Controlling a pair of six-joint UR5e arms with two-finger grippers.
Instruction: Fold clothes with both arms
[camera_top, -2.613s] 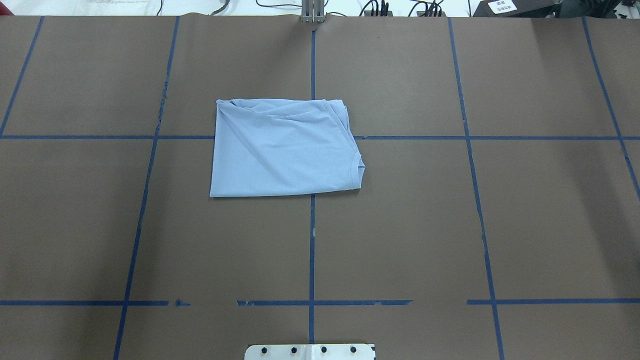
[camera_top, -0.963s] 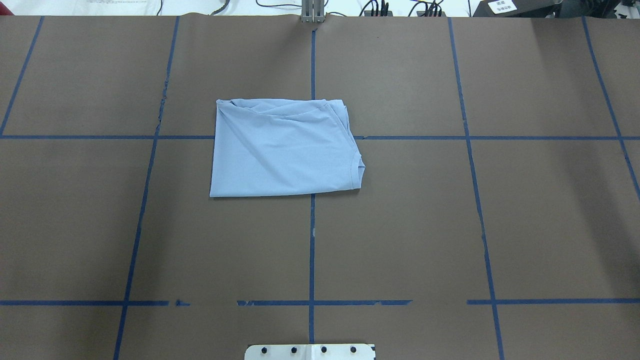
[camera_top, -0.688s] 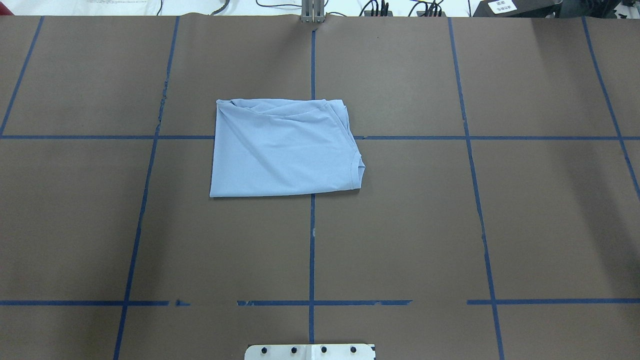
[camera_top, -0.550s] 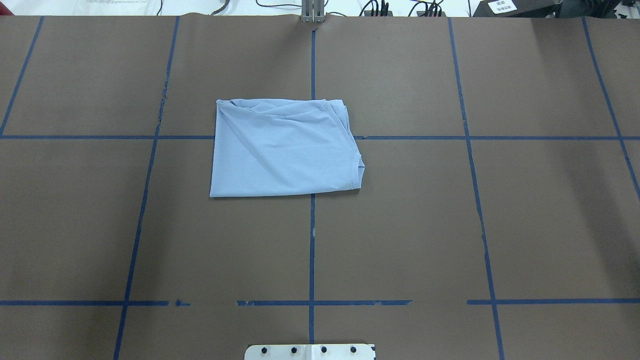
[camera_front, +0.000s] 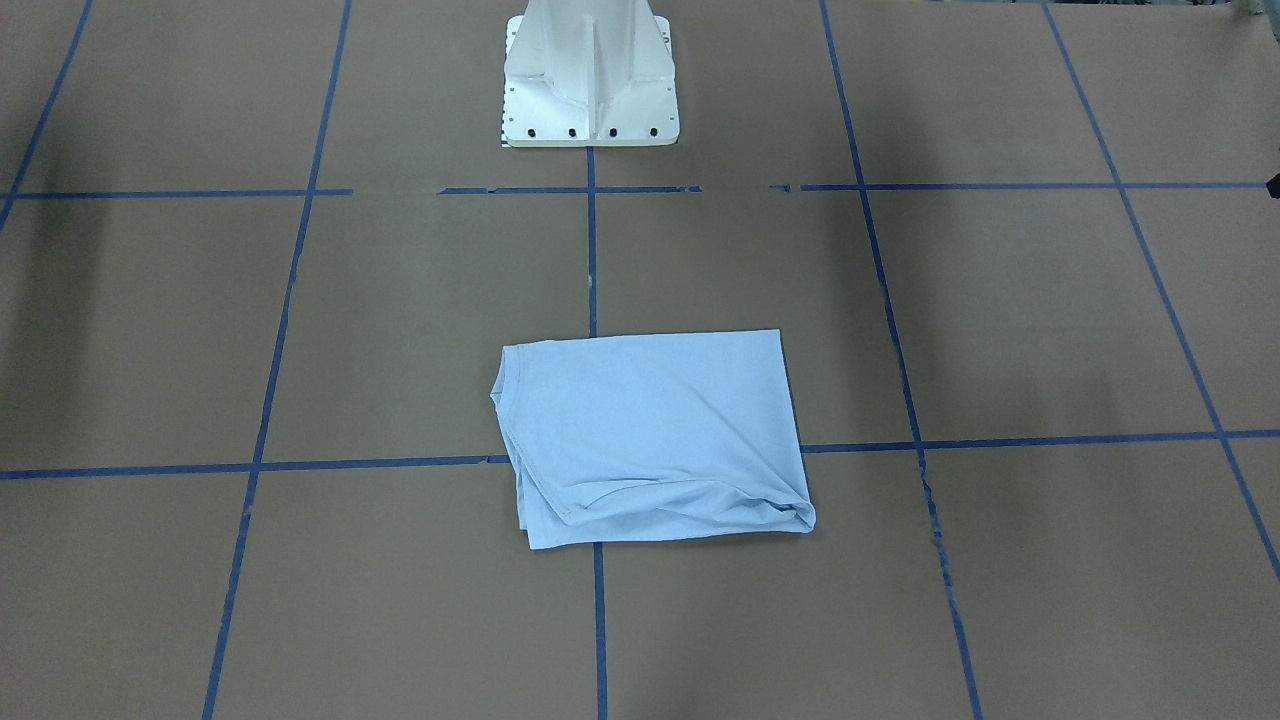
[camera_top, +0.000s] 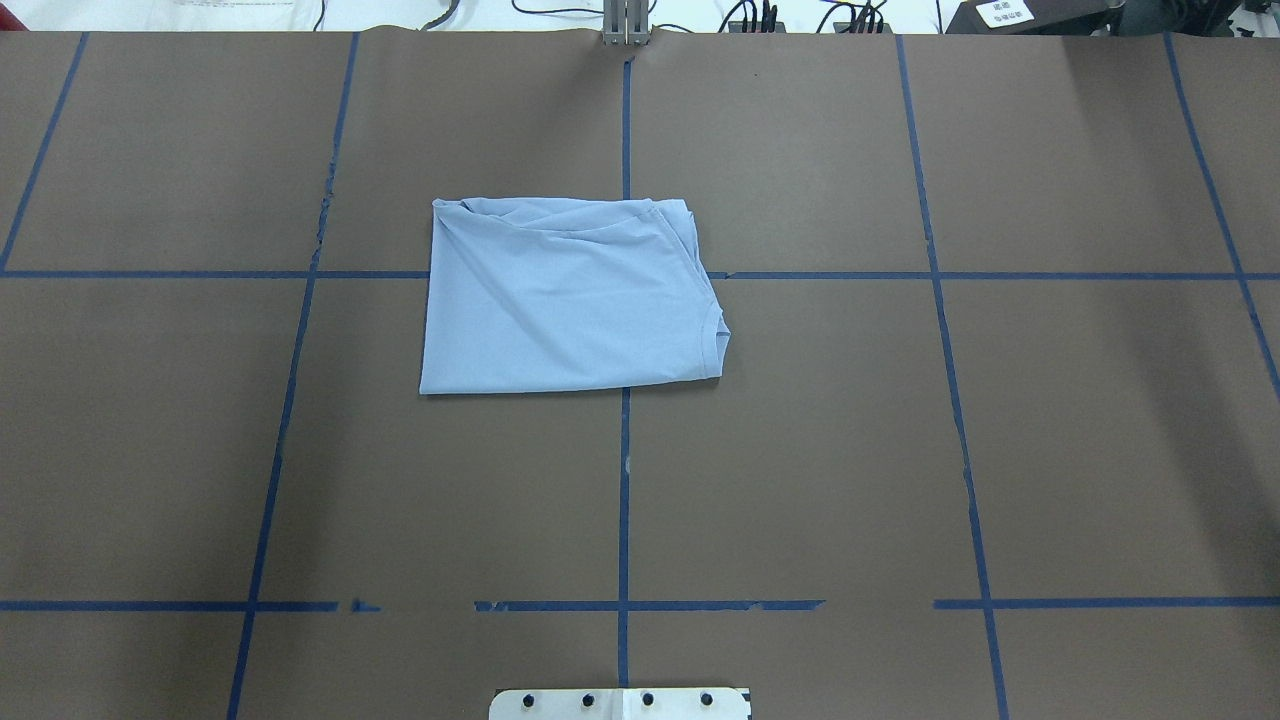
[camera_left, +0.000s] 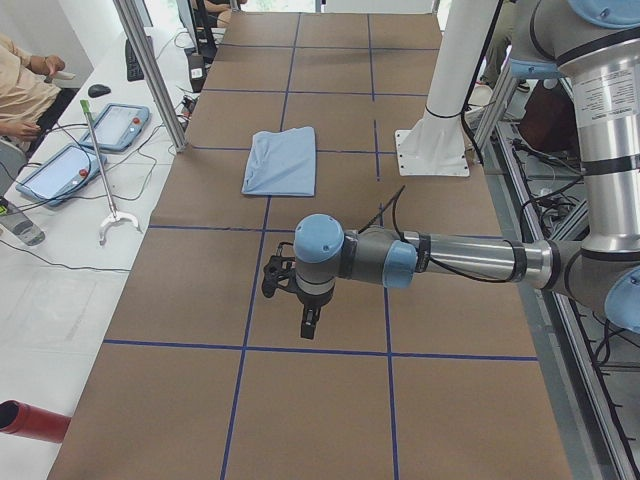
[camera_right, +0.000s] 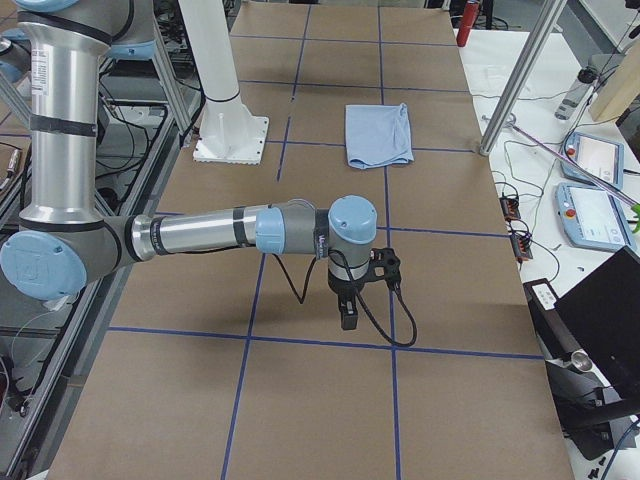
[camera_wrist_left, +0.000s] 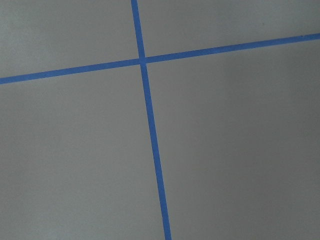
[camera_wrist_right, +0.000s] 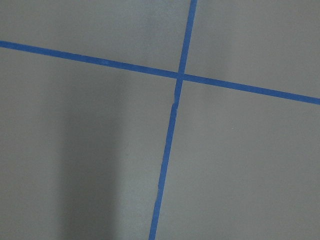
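Light blue T-shirt (camera_top: 570, 300) lies folded into a compact rectangle near the middle of the brown counter (camera_top: 1000, 450). In the overhead view its collar sits at the right edge, with creases along the far edge. Both arms hang well apart from it, over bare counter at either end. Left gripper (camera_left: 308, 322) and right gripper (camera_right: 347, 312) carry no cloth; whether the jaws are released or clenched, I cannot tell. Judgement: folding appears complete, with at most some smoothing left.

Brown table (camera_top: 850, 450), blue tape grid (camera_top: 623, 500)
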